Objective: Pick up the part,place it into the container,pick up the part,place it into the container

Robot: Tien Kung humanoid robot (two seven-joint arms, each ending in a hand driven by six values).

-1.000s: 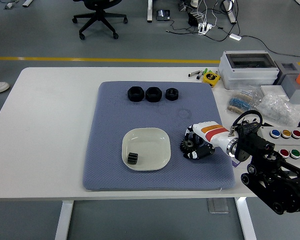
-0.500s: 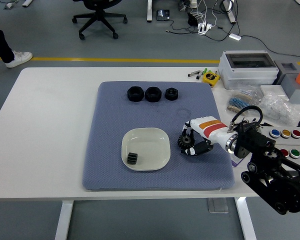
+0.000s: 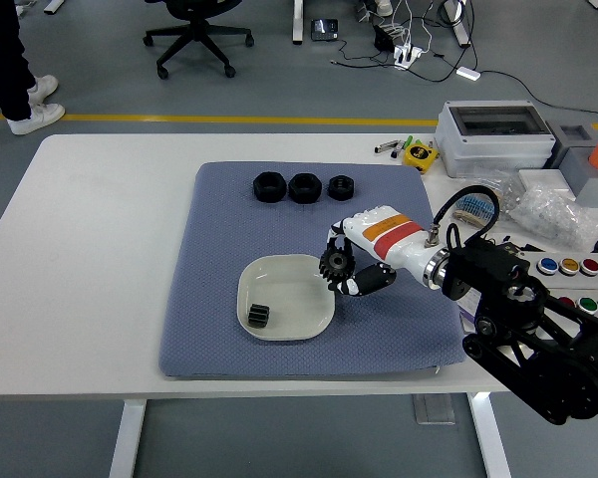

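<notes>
My right hand (image 3: 345,269) is shut on a black toothed gear (image 3: 334,265) and holds it just above the right rim of the white square dish (image 3: 301,275). Its white shell with red and orange stripes (image 3: 382,231) hangs over the blue mat (image 3: 219,259). One small black part (image 3: 258,316) lies inside the dish at its lower left. Three black nut-like parts (image 3: 303,186) sit in a row at the mat's far edge. No left arm shows.
At the right stand a grey lidded box (image 3: 495,136), bags of small parts (image 3: 553,213), a yellow tape measure (image 3: 420,155) and a panel of coloured buttons (image 3: 578,286). A person's legs (image 3: 10,60) stand on the floor at the far left.
My right hand has lifted the gear off the mat and carried it left to the dish's right rim. The dish shifted slightly left. A person walked in at the top left.
</notes>
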